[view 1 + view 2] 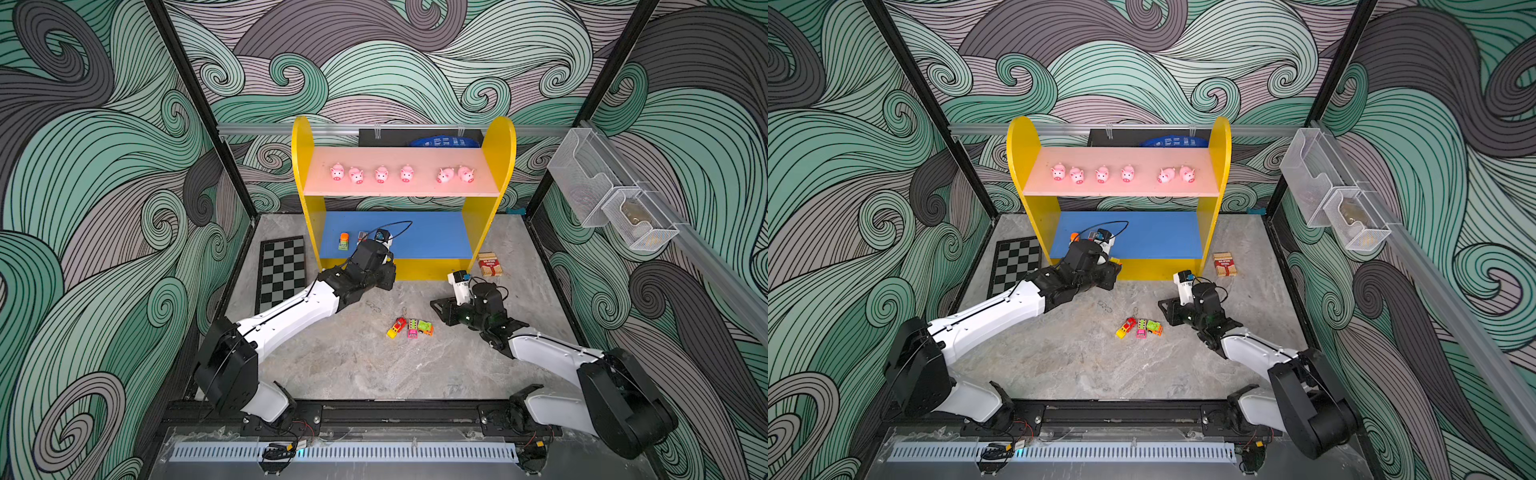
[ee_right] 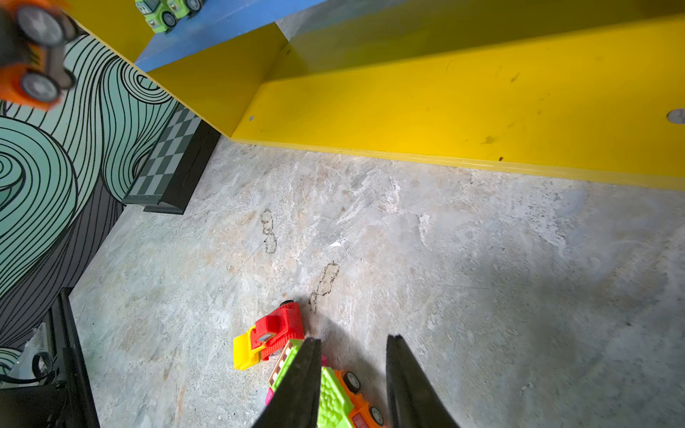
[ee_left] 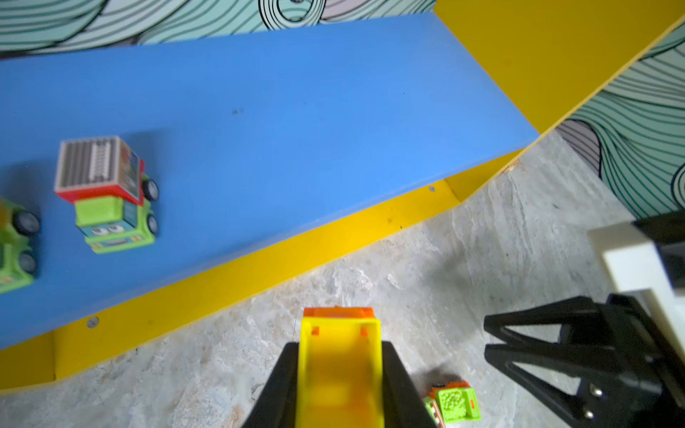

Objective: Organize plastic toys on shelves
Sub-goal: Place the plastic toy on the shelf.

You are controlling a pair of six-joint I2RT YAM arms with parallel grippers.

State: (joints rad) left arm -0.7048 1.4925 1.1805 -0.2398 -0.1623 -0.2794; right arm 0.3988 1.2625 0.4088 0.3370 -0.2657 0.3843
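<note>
Top views, surface: a grey marbled surface (image 1: 353,365); both arms reach over it from the near rail toward the shelf (image 1: 496,166).
Loose cars: three sit in a tight cluster on the surface near its middle, a red-and-yellow car (image 1: 397,327), a pink car (image 1: 412,332) and a green-and-orange car (image 1: 425,327).
Right jaws: parted and holding nothing. They hang low just beside the green-and-orange car, and the right wrist view shows that car in the gap.
Left jaws: clamped on a yellow truck (image 3: 341,370) with an orange front, held above the surface just in front of the shelf's front edge.
Card box: a red-and-tan card box (image 1: 489,264) lies on the surface just beside the shelf's right side panel.
Checkerboard: a checkerboard (image 1: 281,272) lies flat on the surface beside the other side panel.
Shelf: yellow, standing at the far side of the surface, near the back wall.
Blue board: the lower blue board (image 1: 428,237) carries two cars side by side toward the checkerboard end, an orange-topped green car (image 1: 343,241) and a box truck (image 3: 105,192) with a green cab and a red-and-grey box.
Pink board: the upper pink board (image 1: 399,189) carries six pink pigs (image 1: 381,174) in a row, snouts toward the arms, four grouped at one end and two nearer the other.
Baskets: two mesh baskets (image 1: 636,226) hang on the rail along the right wall.
</note>
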